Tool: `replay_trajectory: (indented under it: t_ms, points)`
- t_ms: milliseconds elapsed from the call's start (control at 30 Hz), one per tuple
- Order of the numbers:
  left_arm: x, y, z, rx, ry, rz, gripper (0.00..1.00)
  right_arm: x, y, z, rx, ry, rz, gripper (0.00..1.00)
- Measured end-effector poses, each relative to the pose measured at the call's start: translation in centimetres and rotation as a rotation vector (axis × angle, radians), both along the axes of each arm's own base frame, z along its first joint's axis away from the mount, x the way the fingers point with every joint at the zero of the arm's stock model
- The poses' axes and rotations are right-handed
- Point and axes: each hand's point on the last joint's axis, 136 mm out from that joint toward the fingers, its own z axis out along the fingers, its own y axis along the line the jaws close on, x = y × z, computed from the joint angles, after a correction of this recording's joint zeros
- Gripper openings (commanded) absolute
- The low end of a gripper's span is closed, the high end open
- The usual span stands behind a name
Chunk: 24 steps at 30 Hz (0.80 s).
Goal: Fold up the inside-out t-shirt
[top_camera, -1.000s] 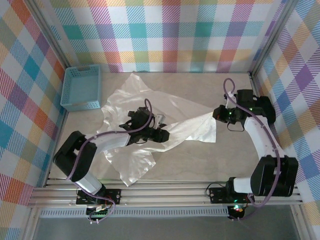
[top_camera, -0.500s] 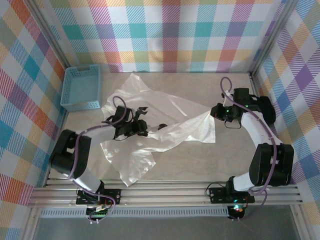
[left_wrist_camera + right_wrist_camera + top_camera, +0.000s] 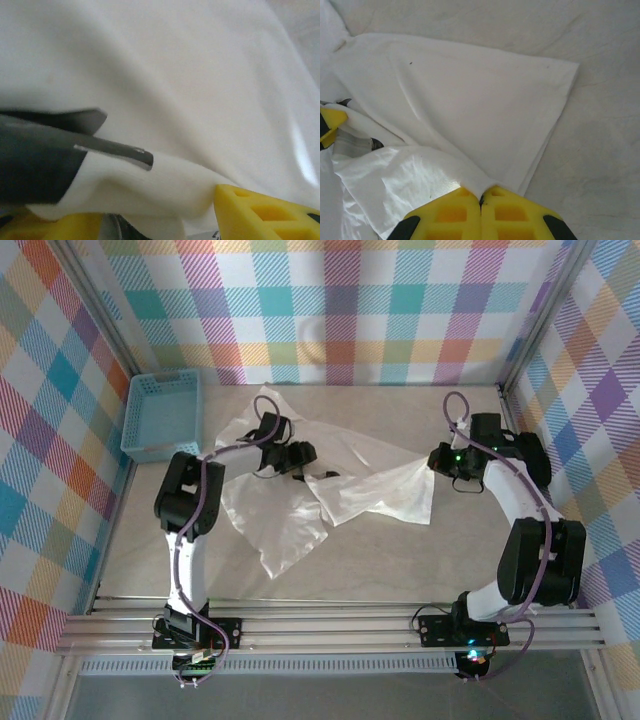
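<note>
Table (image 3: 400,560) beige, plaid walls (image 3: 350,310); right claw (image 3: 481,196) pinching t-shirt (image 3: 380,495); left claw (image 3: 305,462) grip unclear

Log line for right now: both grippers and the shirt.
left gripper: over t-shirt middle, cloth between jaws, grip unclear | right gripper: shut on t-shirt edge | t-shirt: crumpled on table, unfolded

White thin cloth t-shirt (image 3: 275,530): soft, shiny in parts, creased, semi-sheer where it lies in a single layer. Pale beige table (image 3: 400,560) under the t-shirt: smooth, matt, faint marbled pattern. Blue lattice basket (image 3: 160,410) left of the t-shirt: moulded plastic, slight sheen. Silver rails (image 3: 350,625) on the near side of the t-shirt: bare metal, satin finish. Checked multicolour walls (image 3: 350,310) behind the t-shirt: printed, matt; cloth or paper, cannot tell. Right gripper (image 3: 481,196) pads (image 3: 452,215) at the t-shirt: yellow matt plastic, moulded pockets.
</note>
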Motion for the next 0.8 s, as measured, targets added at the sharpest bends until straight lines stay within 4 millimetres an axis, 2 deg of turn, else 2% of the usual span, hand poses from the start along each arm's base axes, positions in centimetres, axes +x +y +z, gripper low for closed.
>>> replay_trajectory:
  t_ms: [33,100,200,333,433,500,567,667,800]
  points:
    - [0.7,-0.3,0.2,-0.003,-0.008,-0.004,0.60,0.3,-0.1,0.2,-0.002,-0.007,-0.005,0.00]
    - [0.7,-0.4,0.6,0.000,-0.009,-0.007,0.60,0.7,-0.2,0.9,-0.003,-0.026,-0.007,0.00]
    - [-0.8,0.4,1.4,0.026,-0.018,-0.011,0.61,0.7,-0.1,1.4,0.004,-0.042,-0.013,0.00]
    - [-8.0,3.3,3.3,0.126,-0.028,-0.004,0.62,-0.6,0.1,1.6,0.014,-0.054,-0.014,0.00]
    - [-14.2,3.9,4.9,0.215,-0.055,-0.036,0.62,-1.2,0.2,1.9,0.021,-0.061,-0.008,0.00]
    - [-18.1,3.9,4.9,0.274,-0.058,-0.076,0.60,-1.3,0.3,2.0,0.025,-0.063,-0.004,0.00]
    - [-22.0,3.9,3.9,0.336,-0.023,-0.126,0.56,-1.4,0.5,2.0,0.030,-0.062,0.000,0.00]
    - [-26.1,5.1,2.1,0.437,0.055,-0.160,0.52,-1.4,0.6,1.9,0.036,-0.060,0.005,0.00]
    - [-28.7,6.1,1.1,0.511,0.122,-0.175,0.49,-1.5,0.7,1.9,0.042,-0.057,0.011,0.00]
